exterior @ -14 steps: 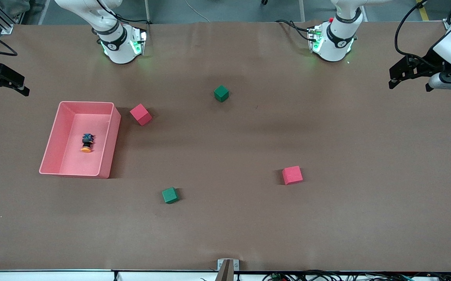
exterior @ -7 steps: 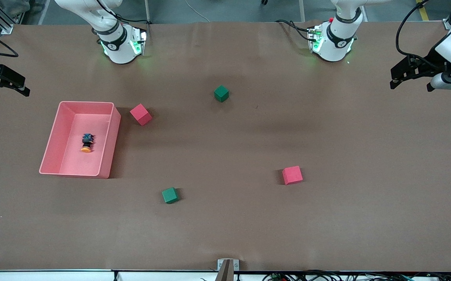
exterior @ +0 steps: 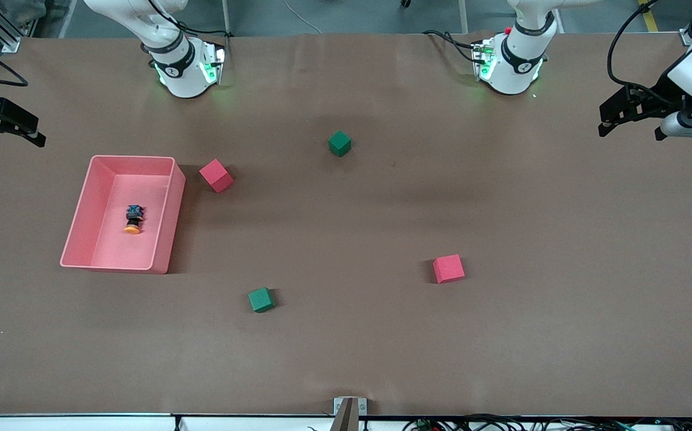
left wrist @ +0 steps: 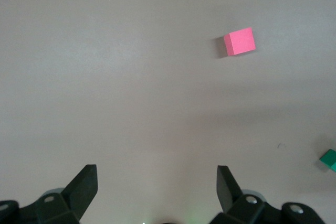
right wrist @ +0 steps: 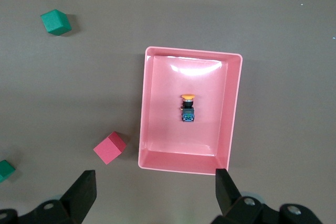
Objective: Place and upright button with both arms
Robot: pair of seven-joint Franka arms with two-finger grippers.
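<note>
— Two arms, one button [exterior: 133,219]: where is it?
— Lying on its side in the pink bin [exterior: 163,224] toward the right arm's end of the surface [exterior: 346,347], orange cap toward the front camera.
— And the tools?
— Left tool [exterior: 628,116] hangs at its own end of the surface, fingers spread wide, empty. Right tool [exterior: 9,127] is up at the surface's edge, just as wide, empty.
— Anything else?
— One red cube [exterior: 216,175] beside the bin, another [exterior: 448,268] nearer the camera, plus two green cubes [exterior: 339,143] [exterior: 260,299].
</note>
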